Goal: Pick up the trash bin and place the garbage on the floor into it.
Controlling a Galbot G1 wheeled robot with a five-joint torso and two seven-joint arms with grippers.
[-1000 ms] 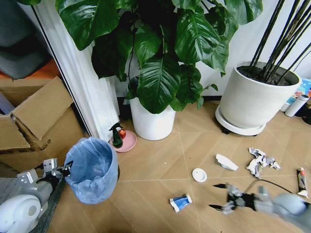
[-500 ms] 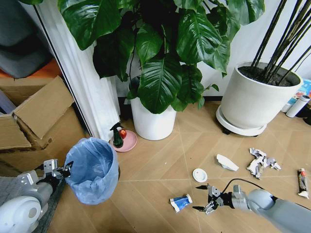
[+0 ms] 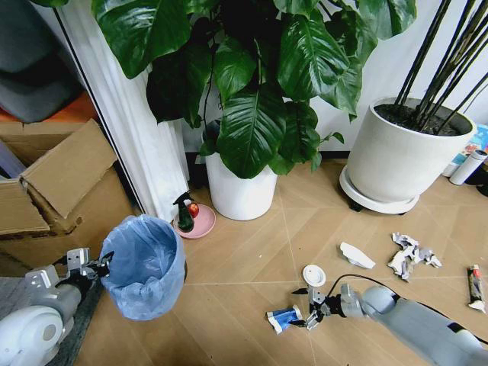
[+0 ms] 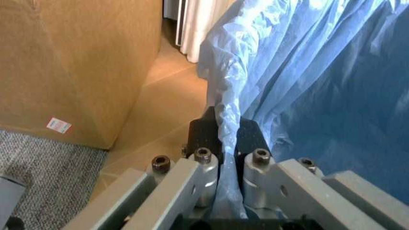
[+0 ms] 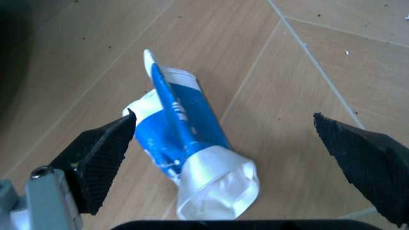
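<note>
Trash bin (image 3: pixel 145 267) with blue liner on the herringbone floor (image 3: pixel 244 259), lower left, beside cardboard box (image 3: pixel 57 179). Left gripper (image 3: pixel 95 264) at bin's near rim, clamped tight on a fold of the liner (image 4: pixel 225 139). Right gripper (image 3: pixel 305 306) low over floor, fingers spread wide, holding nothing. Blue-white paper cup flat on floor, just beyond the tips, nearer one finger (image 5: pixel 102 153), untouched. White disc (image 3: pixel 313 274) just behind gripper.
</note>
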